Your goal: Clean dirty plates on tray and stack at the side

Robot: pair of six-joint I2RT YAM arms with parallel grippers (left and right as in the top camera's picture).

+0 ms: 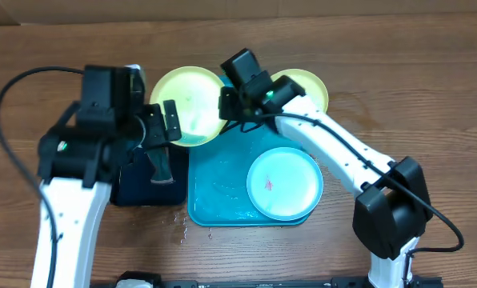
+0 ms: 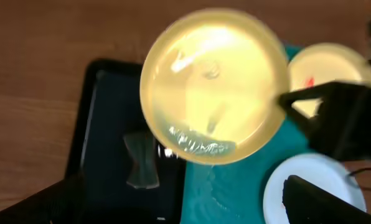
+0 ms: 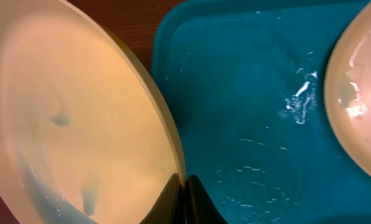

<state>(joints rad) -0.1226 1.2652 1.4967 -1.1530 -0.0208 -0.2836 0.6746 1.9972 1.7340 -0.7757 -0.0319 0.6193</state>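
Observation:
My right gripper (image 1: 226, 104) is shut on the right rim of a lime-green plate (image 1: 186, 104) and holds it tilted over the back left corner of the turquoise tray (image 1: 214, 188). The pinch shows in the right wrist view (image 3: 185, 193), with that plate (image 3: 67, 124) wet. It also shows in the left wrist view (image 2: 213, 87). A second green plate (image 1: 306, 88) with a red smear lies at the back right. The light-blue plate (image 1: 285, 184) with a red smear lies on the tray. My left gripper (image 1: 165, 144) is open and empty beside the held plate.
A dark navy tray (image 1: 138, 184) stands left of the turquoise tray, with a translucent piece (image 2: 142, 158) lying in it. Water drops lie on the turquoise tray (image 3: 254, 143) and on the table by its front left corner (image 1: 182, 228).

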